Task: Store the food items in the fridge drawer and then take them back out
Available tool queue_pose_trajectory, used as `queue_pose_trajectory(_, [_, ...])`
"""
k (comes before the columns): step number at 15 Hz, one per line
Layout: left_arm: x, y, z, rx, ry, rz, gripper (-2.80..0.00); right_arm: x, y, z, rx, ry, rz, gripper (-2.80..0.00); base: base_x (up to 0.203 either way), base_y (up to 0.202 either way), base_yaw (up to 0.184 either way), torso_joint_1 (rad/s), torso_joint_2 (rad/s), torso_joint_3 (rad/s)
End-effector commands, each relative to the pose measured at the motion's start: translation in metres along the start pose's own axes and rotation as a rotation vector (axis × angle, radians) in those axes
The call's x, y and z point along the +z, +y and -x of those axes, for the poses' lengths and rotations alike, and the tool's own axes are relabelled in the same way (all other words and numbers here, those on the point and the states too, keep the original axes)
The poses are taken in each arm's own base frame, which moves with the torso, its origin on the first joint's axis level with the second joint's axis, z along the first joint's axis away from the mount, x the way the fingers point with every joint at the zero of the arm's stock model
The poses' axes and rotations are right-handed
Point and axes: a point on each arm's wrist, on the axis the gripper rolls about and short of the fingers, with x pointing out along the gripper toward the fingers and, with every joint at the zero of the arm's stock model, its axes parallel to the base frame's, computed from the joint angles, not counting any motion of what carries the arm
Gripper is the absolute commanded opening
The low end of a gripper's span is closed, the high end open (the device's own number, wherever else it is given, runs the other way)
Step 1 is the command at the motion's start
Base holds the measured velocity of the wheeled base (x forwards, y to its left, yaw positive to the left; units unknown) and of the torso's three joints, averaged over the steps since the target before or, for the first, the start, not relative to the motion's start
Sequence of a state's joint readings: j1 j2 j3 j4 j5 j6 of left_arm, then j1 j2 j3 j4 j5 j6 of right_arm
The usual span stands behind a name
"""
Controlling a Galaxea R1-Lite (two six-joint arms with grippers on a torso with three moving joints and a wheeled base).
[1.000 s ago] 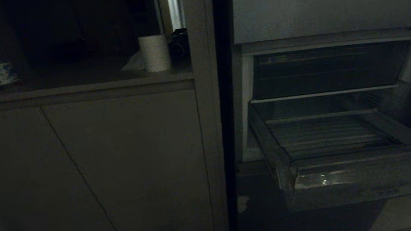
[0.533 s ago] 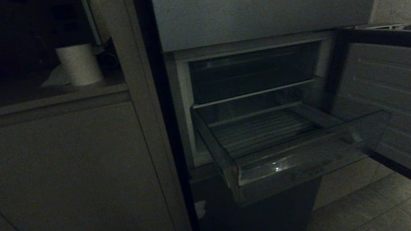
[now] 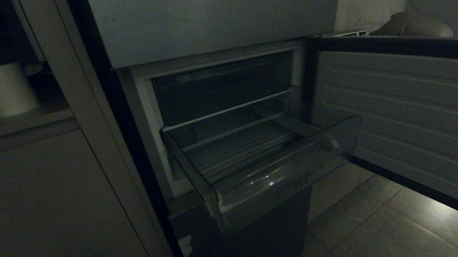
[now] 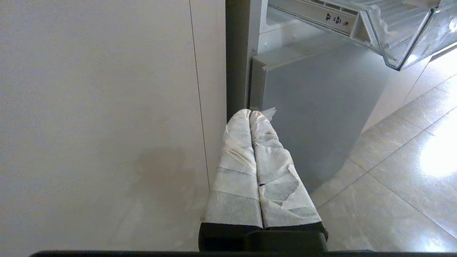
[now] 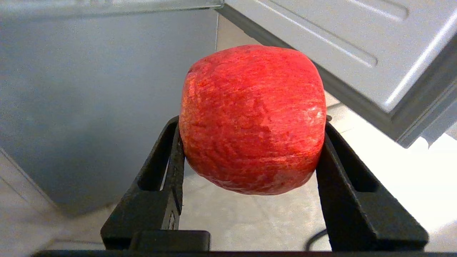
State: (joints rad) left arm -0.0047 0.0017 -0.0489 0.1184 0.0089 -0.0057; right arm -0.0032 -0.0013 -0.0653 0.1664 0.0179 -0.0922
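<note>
Your clear plastic fridge drawer with the ribbed bottom (image 3: 257,159) stands pulled well out of the open fridge, its see-through front hanging over the tiled floor (image 3: 368,224). That is the position you want for loading: the ribbed floor is exposed from above and, as far as the dim head view shows, nothing lies in it yet. The grey fridge door (image 3: 413,119) is swung wide on the robot's right, so it does not block the way in.

Your right end effector (image 5: 250,142) has its two black fingers (image 5: 167,160) spread about halfway and pressed against opposite sides of a round, lumpy red food item (image 5: 251,117). The piece sits high between the tips, clear of the palm, which should let you set it down without the fingers catching the drawer wall. It hangs low, under the level of the drawer's edge and near the door's inner panel, so I judge you must lift before you can reach over the front.

Your left end effector (image 4: 250,114) is parked low beside the pale cabinet panel (image 4: 107,107), its white-wrapped fingers (image 4: 235,171) pressed together with nothing between them. The second food item is not in view. A white paper roll (image 3: 4,89) stands on the table at the far left.
</note>
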Motion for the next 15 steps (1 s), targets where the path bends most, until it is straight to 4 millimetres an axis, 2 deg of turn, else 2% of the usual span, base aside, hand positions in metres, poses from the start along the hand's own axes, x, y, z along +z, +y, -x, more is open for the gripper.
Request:
queue_pose_trajectory(1, [0.0,0.0,0.0,0.0,0.001,0.0,-2.8,0.0,0.0,0.0,-0.004,0.001,0.008,-2.8,0.0,0.0,0.0,0.0,0.0,0.0])
queue_pose_trajectory(2, [0.0,0.0,0.0,0.0,0.002,0.0,-2.8,0.006,-0.001,0.003,-0.025,-0.02,-0.004,-2.8,0.0,0.0,0.0,0.0,0.0,0.0])
queue_pose_trajectory(4, [0.0,0.0,0.0,0.0,0.002,0.0,-2.8,0.034,-0.006,0.012,-0.137,-0.081,-0.046,-2.8,0.0,0.0,0.0,0.0,0.0,0.0])
queue_pose_trajectory(7, [0.0,0.0,0.0,0.0,0.002,0.0,-2.8,0.064,-0.013,0.007,-0.327,-0.047,-0.216,-2.8,0.0,0.0,0.0,0.0,0.0,0.0])
queue_pose_trajectory(9, [0.0,0.0,0.0,0.0,0.0,0.0,-2.8,0.084,-0.015,-0.01,-0.442,0.014,-0.335,-2.8,0.0,0.0,0.0,0.0,0.0,0.0])
queue_pose_trajectory(11, [0.0,0.0,0.0,0.0,0.002,0.0,-2.8,0.107,-0.024,-0.038,-0.618,0.049,-0.43,-2.8,0.0,0.0,0.0,0.0,0.0,0.0])
queue_pose_trajectory(13, [0.0,0.0,0.0,0.0,0.001,0.0,-2.8,0.122,-0.046,-0.063,-0.789,0.011,-0.491,-2.8,0.0,0.0,0.0,0.0,0.0,0.0])
queue_pose_trajectory(15, [0.0,0.0,0.0,0.0,0.001,0.0,-2.8,0.129,-0.074,-0.071,-0.915,-0.033,-0.51,-2.8,0.0,0.0,0.0,0.0,0.0,0.0])
